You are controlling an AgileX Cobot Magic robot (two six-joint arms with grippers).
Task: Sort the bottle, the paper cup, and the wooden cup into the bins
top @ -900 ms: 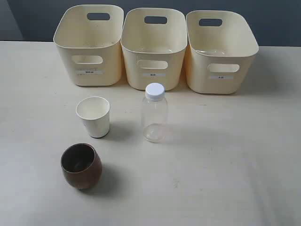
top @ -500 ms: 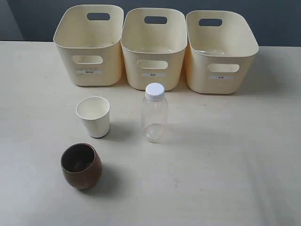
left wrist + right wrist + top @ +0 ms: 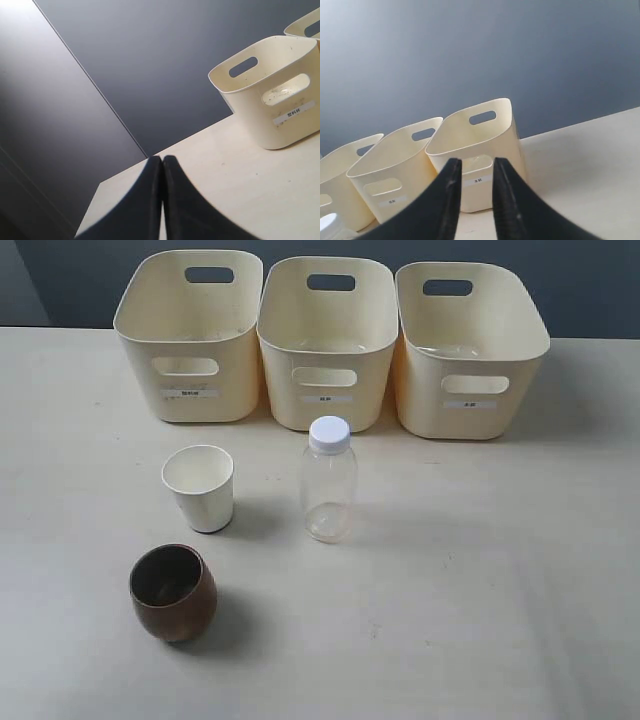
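Note:
The clear bottle (image 3: 329,490) with a white cap stands upright mid-table, in front of the middle bin (image 3: 328,350). To its left is the white paper cup (image 3: 199,490), upright. The dark brown wooden cup (image 3: 173,595) sits nearer the front left. Three cream bins line the back: left bin (image 3: 188,350), the middle one and right bin (image 3: 470,360). Neither gripper shows in the exterior view. My left gripper (image 3: 161,160) is shut and empty, with the left bin (image 3: 260,107) ahead of it. My right gripper (image 3: 476,163) stands open, empty, facing the right bin (image 3: 470,137). The bottle's cap (image 3: 329,223) peeks in at the frame's corner.
A dark grey wall runs behind the bins. The pale tabletop (image 3: 480,570) stretches bare to the right of the bottle. The table's far left edge and corner (image 3: 107,182) show in the left wrist view.

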